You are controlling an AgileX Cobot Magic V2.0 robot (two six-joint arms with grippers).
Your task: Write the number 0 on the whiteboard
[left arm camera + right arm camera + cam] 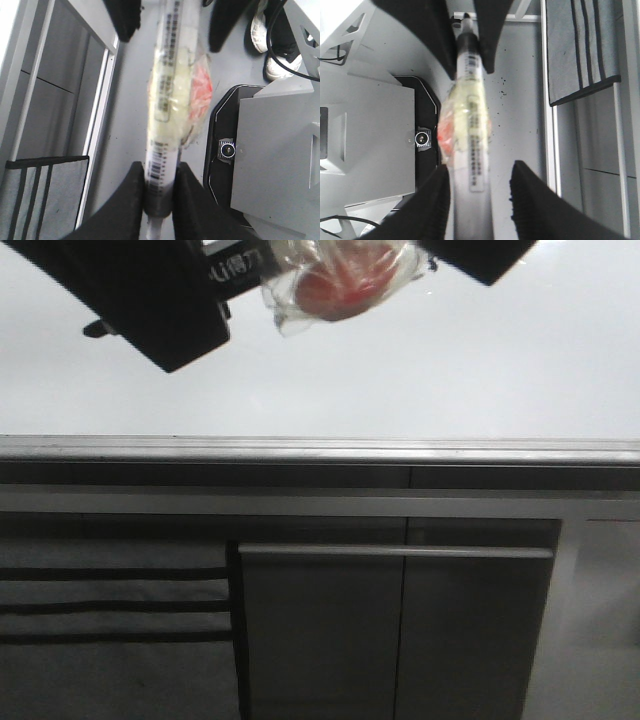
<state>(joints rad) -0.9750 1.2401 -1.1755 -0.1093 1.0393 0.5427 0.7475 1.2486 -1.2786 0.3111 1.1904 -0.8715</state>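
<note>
In the front view the left gripper (160, 320) enters from the upper left as a dark block, the whiteboard (420, 380) spreading glossy and white behind it down to its grey metal lower edge. Just right of that gripper hangs a crinkled clear plastic wrap (335, 280) with something red inside, and the right gripper (480, 255) shows only as a dark corner at the top. No drawn 0 can be made out on the visible board. Below the board run the dark grey cabinet fronts (400, 630). In the left wrist view the left gripper (160, 200) is clenched on the dark end of a white marker pen (167, 100), its fingers (125, 205) pressing both sides. In the right wrist view the right gripper (480, 200) stands released, its fingers (535, 205) spread; the pen (470, 150) lies close against one of them, though blur hides whether they touch.
</note>
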